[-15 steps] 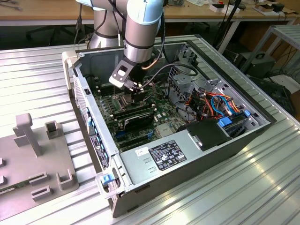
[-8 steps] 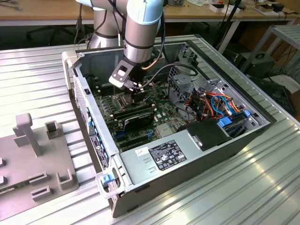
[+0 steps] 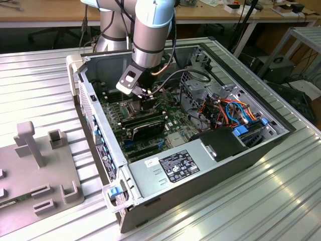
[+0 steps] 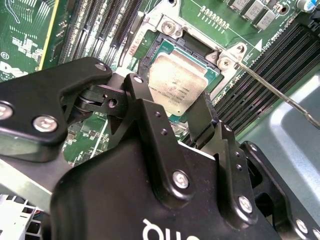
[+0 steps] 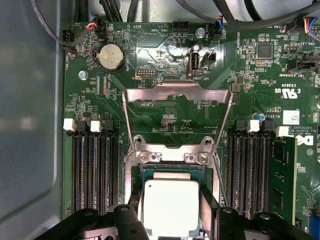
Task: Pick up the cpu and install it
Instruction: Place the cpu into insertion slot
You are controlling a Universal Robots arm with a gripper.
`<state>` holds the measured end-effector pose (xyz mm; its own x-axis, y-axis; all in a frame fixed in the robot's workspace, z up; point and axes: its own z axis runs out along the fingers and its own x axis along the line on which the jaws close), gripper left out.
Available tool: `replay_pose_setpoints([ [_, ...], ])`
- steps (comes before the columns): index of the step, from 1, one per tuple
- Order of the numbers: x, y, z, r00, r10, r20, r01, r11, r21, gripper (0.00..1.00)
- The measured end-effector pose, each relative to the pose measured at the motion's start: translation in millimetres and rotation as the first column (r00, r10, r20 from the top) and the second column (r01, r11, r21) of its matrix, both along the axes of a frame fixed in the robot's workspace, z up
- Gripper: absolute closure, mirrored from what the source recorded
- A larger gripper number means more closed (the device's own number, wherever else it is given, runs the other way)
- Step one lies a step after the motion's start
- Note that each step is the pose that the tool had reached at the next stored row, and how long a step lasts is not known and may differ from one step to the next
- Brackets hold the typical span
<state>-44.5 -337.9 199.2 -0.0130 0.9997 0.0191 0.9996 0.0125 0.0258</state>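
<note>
Gripper [image 4: 168,99] hangs low over the socket [image 5: 150,157] inside the computer case [image 3: 261,150], straddling the cpu [image 4: 177,80]; whether it clamps the chip or merely flanks it, I cannot tell. The cpu lies flat in the socket, directly beneath the gripper: a square silver-grey face with faint print and a green border.

A ribbed metal tabletop [image 3: 251,201] catches bright light, with a wooden workbench [image 3: 50,15] behind and a grey rack [image 3: 307,36] at the exterior view's right.
</note>
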Motion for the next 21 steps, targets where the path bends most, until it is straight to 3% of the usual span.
replay_pose_setpoints([
  [21, 0.8, 0.0, -1.2, 1.0000, 0.000, 0.0000, 0.000, 1.0000, -0.0001, 0.45],
])
